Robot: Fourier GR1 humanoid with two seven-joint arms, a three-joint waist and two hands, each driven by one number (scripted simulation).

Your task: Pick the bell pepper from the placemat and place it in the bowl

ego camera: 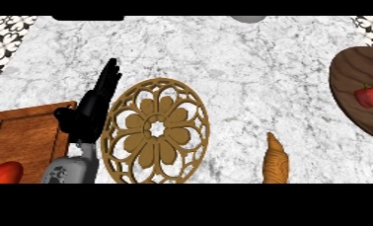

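Only view, head: a steep look down on the marble bench (241, 72); every line below comes from it.
Bell pepper (365, 96): red, at the far right edge and partly cut off by it, lying on a dark wooden round piece (346, 79).
Dark wooden round piece: likely the task's placemat; whether it is flat or dished cannot be told.
How the pepper should handle: by judgement it is light and hollow, with a stiff, smooth, waxy skin that may slide under the fingers. It is not fragile, but it can roll on its lobes.
Where to take hold: across the broad body, with fingers and thumb on opposite sides, rather than by the stem, which is too small to make out.
Left hand (93, 109): at the left, fingers straight, close together and pointing up, holding nothing; it rests just beside the openwork disc (155, 130) and well apart from the pepper.
Right hand: shows nowhere.
Openwork disc: tan, round and flower-patterned, lying mid-bench; it looks like a mat or trivet, not a container.
Tan wooden shape (275, 163): pointed, rising from the lower edge; possibly the bowl's rim, but this cannot be told, and its inside is hidden.
Wooden board (33, 131): at the lower left, carrying a red thing (7, 171) at the very edge, kind unclear.
Next move: it probably falls to the right hand, since the pepper lies on that side.
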